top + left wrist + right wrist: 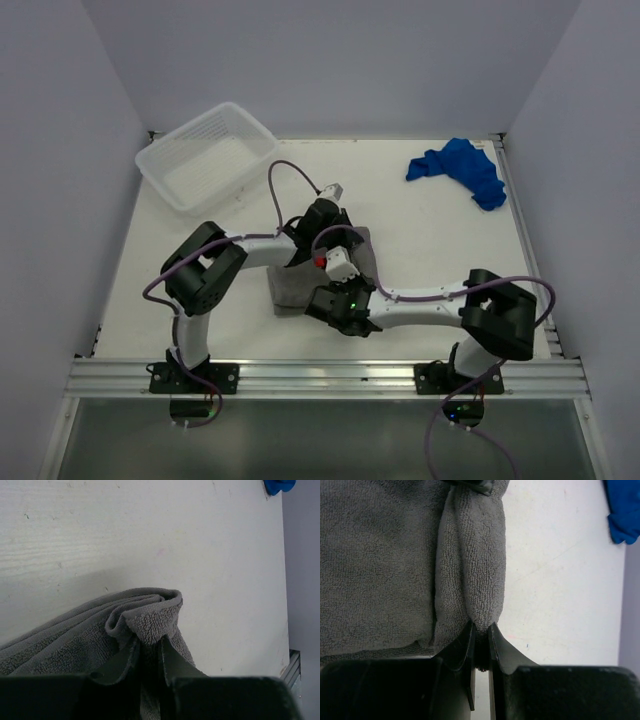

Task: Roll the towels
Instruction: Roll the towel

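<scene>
Grey towel [288,292] is lying mid-way across the white table [430,260], between the arms. The blue towel [458,170] is sitting crumpled at the far right corner, well apart. Left gripper [149,647] is pinching the far end of a raised fold along the grey towel's right edge, and right gripper [480,630] is pinching the near end. Judgement: the first turn of the roll is forming. Both wrists should be travelling leftward together, level, holding the fold tight (uneven pace would cone it). Terry pile is looking thick and soft, the fold a plump tube, probably springing open if released early.
</scene>
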